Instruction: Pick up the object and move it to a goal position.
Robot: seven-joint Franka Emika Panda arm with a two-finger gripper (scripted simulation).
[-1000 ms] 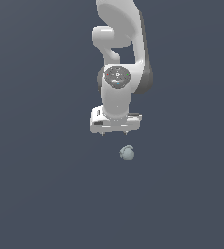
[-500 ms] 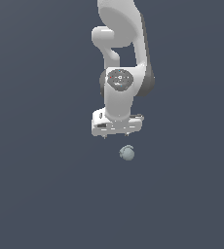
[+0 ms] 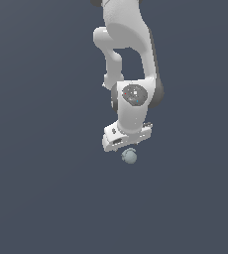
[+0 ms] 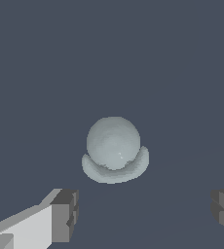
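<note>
Pale grey-blue ball with a bumpy skirt (image 4: 114, 148) sits on the dark floor just in front of the white two-finger gripper (image 4: 143, 211), whose fingers are spread wide and empty. I'd move forward over it while lowering, centred (it looks rolly), then squeeze gently.
</note>
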